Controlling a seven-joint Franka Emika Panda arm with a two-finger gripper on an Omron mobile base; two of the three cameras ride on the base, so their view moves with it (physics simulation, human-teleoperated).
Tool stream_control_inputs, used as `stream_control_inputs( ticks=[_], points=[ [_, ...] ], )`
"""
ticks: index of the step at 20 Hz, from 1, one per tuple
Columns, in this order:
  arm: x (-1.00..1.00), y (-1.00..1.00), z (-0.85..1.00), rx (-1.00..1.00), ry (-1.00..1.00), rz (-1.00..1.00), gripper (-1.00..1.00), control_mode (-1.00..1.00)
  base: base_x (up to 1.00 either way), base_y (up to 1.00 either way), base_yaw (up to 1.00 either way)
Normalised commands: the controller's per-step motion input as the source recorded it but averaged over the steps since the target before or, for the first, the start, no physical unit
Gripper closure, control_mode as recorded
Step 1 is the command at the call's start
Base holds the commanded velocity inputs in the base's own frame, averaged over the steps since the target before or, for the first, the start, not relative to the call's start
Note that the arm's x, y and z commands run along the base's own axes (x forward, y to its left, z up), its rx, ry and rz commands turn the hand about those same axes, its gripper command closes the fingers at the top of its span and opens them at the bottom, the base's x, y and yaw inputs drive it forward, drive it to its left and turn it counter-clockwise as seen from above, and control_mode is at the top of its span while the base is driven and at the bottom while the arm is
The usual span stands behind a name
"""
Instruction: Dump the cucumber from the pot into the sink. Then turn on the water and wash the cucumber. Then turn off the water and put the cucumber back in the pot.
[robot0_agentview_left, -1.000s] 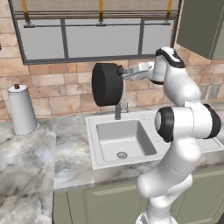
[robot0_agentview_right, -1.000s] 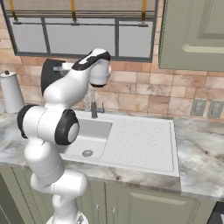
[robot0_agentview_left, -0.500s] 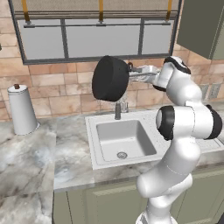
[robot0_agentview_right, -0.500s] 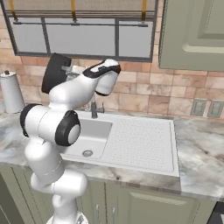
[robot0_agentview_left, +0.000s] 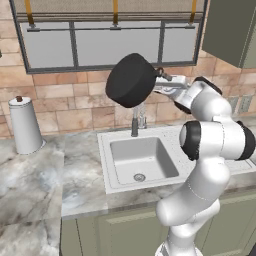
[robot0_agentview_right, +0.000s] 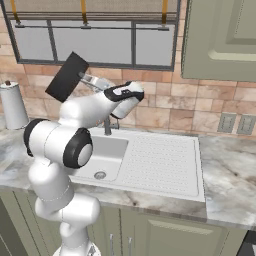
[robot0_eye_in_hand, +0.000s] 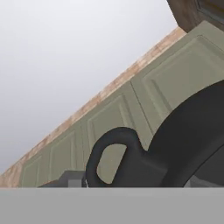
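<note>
One arm is all you have here, reaching up and back over the sink (robot0_agentview_left: 115, 172), its forearm stretched toward the window with the wrist turned over. You can see the gripper (robot0_agentview_left: 161, 80) closed on the pot (robot0_agentview_left: 131, 80) at its rim beside a loop handle (robot0_eye_in_hand: 109, 153), holding it tipped on edge, high above the basin and faucet (robot0_agentview_left: 135, 120). You cannot see the cucumber, and no writing is readable.

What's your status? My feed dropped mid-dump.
Gripper shut on wide black round pot, tipped on its side above white square-basin sink. Cucumber not spotted. Curved steel faucet right under the pot.
</note>
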Motion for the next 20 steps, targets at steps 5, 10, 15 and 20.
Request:
stream_control_inputs(
  ticks=[5,10,15,20],
  points=[
    [-0.01,-0.28,0.13,0.20,0.05,0.00,1.00,-1.00,0.00,0.00,0.00],
    [0.00,-0.18,0.01,0.15,0.08,0.00,1.00,-1.00,0.00,0.00,0.00],
    [0.07,-0.06,0.00,0.14,0.11,0.00,1.00,-1.00,0.00,0.00,0.00],
    [0.65,0.00,0.05,0.11,0.10,0.00,1.00,-1.00,0.00,0.00,0.00]
  ],
)
